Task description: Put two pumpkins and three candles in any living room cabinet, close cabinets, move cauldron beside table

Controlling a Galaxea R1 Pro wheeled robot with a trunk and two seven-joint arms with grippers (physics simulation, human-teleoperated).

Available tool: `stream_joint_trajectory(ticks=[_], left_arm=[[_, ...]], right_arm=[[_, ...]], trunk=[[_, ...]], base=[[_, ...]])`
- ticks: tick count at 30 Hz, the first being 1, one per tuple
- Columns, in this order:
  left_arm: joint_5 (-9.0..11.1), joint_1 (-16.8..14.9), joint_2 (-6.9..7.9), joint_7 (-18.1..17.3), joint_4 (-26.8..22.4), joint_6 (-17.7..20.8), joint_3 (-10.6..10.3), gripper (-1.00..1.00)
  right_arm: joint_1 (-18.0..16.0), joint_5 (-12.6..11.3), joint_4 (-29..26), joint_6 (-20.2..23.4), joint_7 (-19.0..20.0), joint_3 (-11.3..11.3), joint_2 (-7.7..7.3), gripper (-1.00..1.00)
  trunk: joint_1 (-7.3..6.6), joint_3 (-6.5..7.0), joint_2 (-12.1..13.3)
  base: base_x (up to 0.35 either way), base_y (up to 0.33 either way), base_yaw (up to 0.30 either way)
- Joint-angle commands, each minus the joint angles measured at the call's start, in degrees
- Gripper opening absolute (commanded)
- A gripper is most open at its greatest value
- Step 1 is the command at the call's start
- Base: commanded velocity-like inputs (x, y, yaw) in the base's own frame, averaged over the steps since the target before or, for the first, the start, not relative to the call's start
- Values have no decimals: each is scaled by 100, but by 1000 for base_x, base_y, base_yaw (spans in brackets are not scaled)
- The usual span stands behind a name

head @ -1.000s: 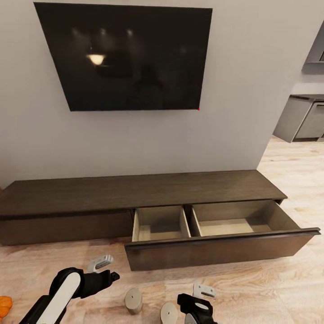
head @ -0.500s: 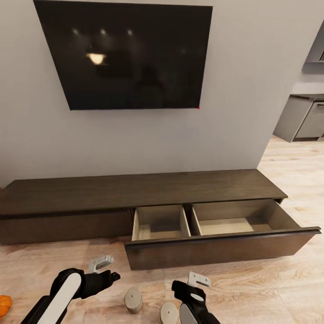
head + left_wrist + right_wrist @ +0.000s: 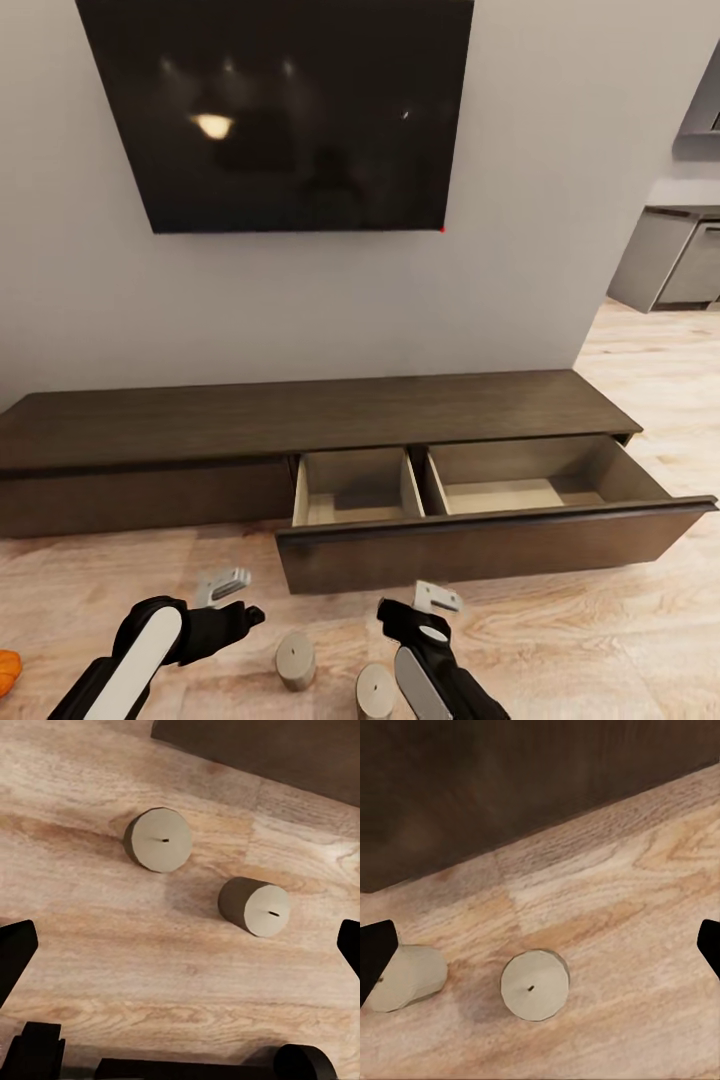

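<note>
Two robot claws hover low over a wooden floor (image 3: pixel 620 640) in front of a long dark cabinet (image 3: pixel 300 420) with its right drawer (image 3: pixel 490 545) pulled out.

Two stubby candles stand upright on the floor just in front of the open drawer: the left candle (image 3: pixel 296 659) and, nearer and slightly right, the right candle (image 3: pixel 375 690). The left claw (image 3: pixel 228 592) hangs released left of them; the right claw (image 3: pixel 437 604) hangs released just right of them, touching neither. An orange pumpkin (image 3: pixel 7 672) sits at the far left edge. A dark television (image 3: pixel 280 110) hangs on the wall above the cabinet.
</note>
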Motion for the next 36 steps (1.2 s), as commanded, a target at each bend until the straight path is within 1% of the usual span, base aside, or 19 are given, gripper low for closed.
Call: stream_joint_trajectory(ticks=[1,5,6,9,11,12,15,18,24,28,33,36], left_arm=[[0,0,-2,33,0,1,0,100],[0,-1,-6,162,0,5,0,100],[0,-1,-7,387,0,5,0,100],[1,-3,-7,419,0,5,0,100],[1,-8,-33,431,-3,15,-2,100],[1,-8,-44,431,-4,20,-3,100],[-5,-17,-75,436,-8,35,-7,100],[-8,-27,-89,441,-9,41,-8,100],[-2,-32,-95,498,-9,44,-9,100],[-1,-30,-88,615,-31,49,-9,100],[1,-31,-92,851,-87,44,-3,100],[4,-32,-94,910,-94,37,-4,100]], right_arm=[[-33,3,-20,33,-11,-1,3,100],[-162,-32,-50,161,-123,-4,6,100],[-569,-45,-11,2526,-149,-10,5,100],[-833,-66,260,2873,-175,-127,16,100],[-963,-67,464,2967,-180,-188,34,100],[-983,-66,524,2983,-183,-197,46,100],[-1059,-45,973,3017,-167,-218,112,100],[-1092,-29,1164,3021,-163,-227,150,100],[-1103,-4,1260,2983,-142,-230,152,100],[-1104,8,1271,2940,-127,-231,152,100],[-1104,2,1284,2613,-105,-203,152,100],[-1104,0,1289,2539,-69,-188,152,100]], trunk=[[23,-19,-42],[110,-90,-202],[132,-108,-242],[198,-162,-362],[242,-198,-443],[264,-216,-483],[330,-270,-603],[396,-324,-723],[528,-432,-964],[616,-503,-1124],[725,-593,-1325],[791,-647,-1445]], base=[[0,0,0],[0,0,0],[0,0,0],[0,0,0],[0,0,0],[0,0,0],[0,0,0],[0,0,0],[0,0,0],[0,0,0],[0,0,0],[0,0,0]])
